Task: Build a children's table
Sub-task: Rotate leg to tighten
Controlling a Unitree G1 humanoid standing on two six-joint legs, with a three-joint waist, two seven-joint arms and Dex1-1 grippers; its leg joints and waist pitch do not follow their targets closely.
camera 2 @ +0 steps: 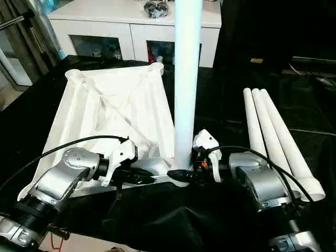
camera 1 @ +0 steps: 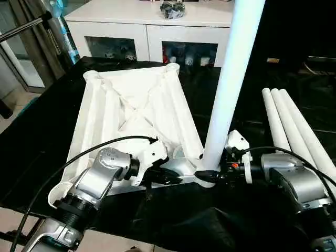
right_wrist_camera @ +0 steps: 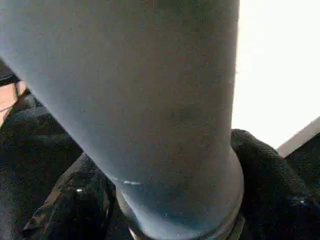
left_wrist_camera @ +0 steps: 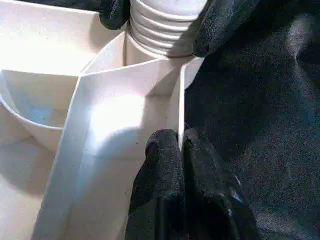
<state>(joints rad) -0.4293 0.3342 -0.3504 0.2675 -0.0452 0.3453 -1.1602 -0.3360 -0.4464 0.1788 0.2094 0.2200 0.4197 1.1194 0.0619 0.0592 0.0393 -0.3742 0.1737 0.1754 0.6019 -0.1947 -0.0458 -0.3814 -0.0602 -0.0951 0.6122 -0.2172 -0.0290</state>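
- Left claw point(camera 1: 170, 176), pinched nearly closed, grips the thin near rim wall of the upturned white tabletop point(camera 1: 131, 105); the left wrist view shows its two black fingertips point(left_wrist_camera: 165, 165) nipping that wall just beside the corner socket.
- Tabletop lies ribbed side up on the black-draped table point(camera 1: 47, 136), its far corner sockets pointing toward a white cabinet point(camera 1: 147, 21) behind.
- Thin moulded plastic suggests a light, somewhat flexible panel; a pinch on the rim steadies it but could let it skate on the cloth, so the stiffer ground near a socket looks the safer hold.
- Standing leg point(camera 1: 231, 84) rises upright from the near right corner socket, its threaded foot visible at the socket mouth in the left wrist view.
- Right claw point(camera 1: 209, 174) brackets the base of that leg, one black finger on each side; whether it clamps or merely cradles cannot be told.
- Smooth, tapered and hollow-looking, the leg is likely light and stiff but slick; a low grip near the socket should give the best turning purchase, though a tall tube may lean if released early.
- Three spare legs point(camera 1: 294, 126) lie side by side at right, on the black surface, apt to roll if nudged.
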